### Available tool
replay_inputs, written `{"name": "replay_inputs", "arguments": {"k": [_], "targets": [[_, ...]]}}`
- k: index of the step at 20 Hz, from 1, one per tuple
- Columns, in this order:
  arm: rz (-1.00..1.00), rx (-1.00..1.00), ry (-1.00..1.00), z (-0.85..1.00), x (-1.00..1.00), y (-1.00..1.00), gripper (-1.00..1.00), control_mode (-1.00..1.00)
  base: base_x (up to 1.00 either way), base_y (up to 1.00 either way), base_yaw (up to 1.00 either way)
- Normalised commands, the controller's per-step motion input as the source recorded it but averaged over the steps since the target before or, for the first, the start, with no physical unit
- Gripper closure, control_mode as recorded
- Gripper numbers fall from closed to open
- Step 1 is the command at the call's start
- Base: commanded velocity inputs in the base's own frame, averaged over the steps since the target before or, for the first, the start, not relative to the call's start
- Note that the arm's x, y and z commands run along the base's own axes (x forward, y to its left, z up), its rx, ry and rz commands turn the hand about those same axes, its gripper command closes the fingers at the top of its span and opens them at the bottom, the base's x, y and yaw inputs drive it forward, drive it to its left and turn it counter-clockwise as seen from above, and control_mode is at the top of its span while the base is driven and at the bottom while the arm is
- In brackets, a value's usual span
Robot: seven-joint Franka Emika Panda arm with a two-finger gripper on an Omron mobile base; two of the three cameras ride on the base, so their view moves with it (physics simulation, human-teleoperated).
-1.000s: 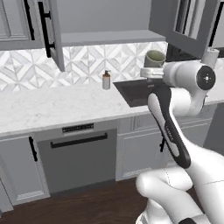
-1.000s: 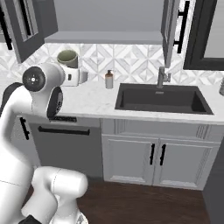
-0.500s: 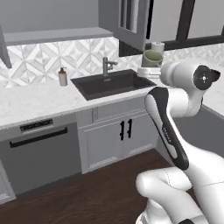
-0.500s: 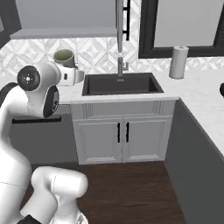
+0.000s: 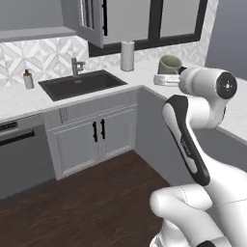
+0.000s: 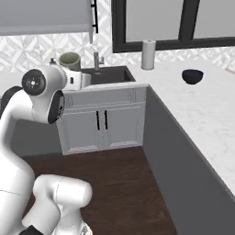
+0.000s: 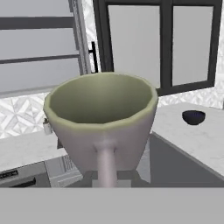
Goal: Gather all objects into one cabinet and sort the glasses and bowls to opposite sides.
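Hand view: a grey-beige mug (image 7: 101,127) is clamped by its handle in the gripper (image 7: 106,183), carried upright above the floor; it should be kept level until the cabinet shelf (image 5: 34,34) is reached.

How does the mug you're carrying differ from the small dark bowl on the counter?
The mug is grey-beige with a pale-green inside and a handle; the small dark bowl is near-black and handleless. The mug is tall and held off the counter in the gripper; the bowl is low and sits on the counter. Both stand upright.
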Motion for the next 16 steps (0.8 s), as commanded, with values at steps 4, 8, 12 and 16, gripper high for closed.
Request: {"name": "replay_inputs", "arguments": {"k": [4, 8, 12, 16], "targets": [[0.00, 0.00, 0.00, 0.00, 0.00, 0.00, 1.00, 1.00, -0.04, -0.79, -0.45], [0.00, 0.00, 0.00, 0.00, 0.00, 0.00, 1.00, 1.00, 0.16, -0.68, -0.56], [0.00, 0.00, 0.00, 0.00, 0.00, 0.00, 1.00, 1.00, 0.38, -0.01, -0.58], [0.00, 0.00, 0.00, 0.00, 0.00, 0.00, 1.00, 1.00, 0.49, 0.16, -0.63]]}}
